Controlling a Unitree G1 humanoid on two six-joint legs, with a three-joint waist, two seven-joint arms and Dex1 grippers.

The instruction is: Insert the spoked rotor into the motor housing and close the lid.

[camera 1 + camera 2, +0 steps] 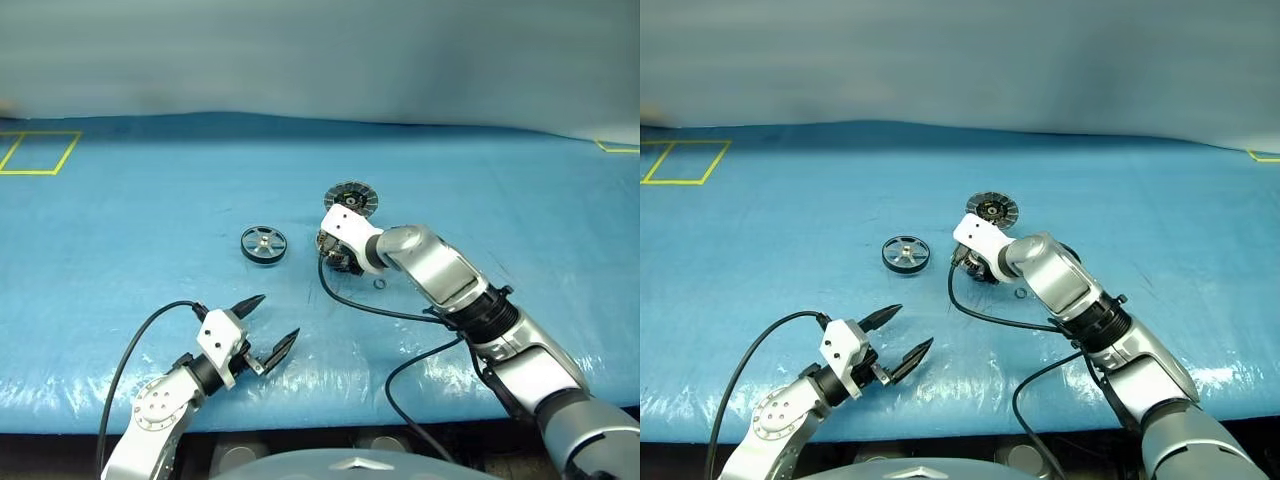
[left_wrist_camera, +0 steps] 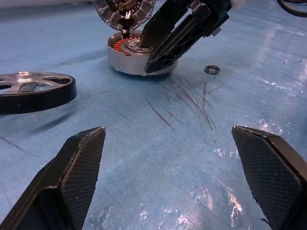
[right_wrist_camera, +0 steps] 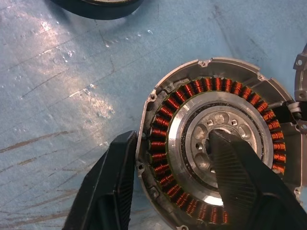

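The motor housing [image 3: 216,91] lies on the blue table, its copper windings and silver centre facing up. Its lid [image 1: 352,197] stands open on the hinge at the far side, its segmented ring showing. My right gripper [image 3: 170,139] reaches down onto the housing with its jaws apart. One finger [image 3: 115,182] stands just outside the housing's wall and the other [image 3: 240,177] rests over the silver centre. I cannot tell whether they press on it. The spoked rotor [image 1: 263,244] lies flat to the left of the housing. Near the table's front edge, my left gripper [image 1: 279,316] hovers wide open, holding nothing.
A small metal ring [image 1: 380,284] lies loose just in front and to the right of the housing. Black cables [image 1: 370,305] trail from my right wrist over the table. Yellow tape [image 1: 40,152] marks a square at the far left. The table's front edge [image 1: 330,415] runs close below my arms.
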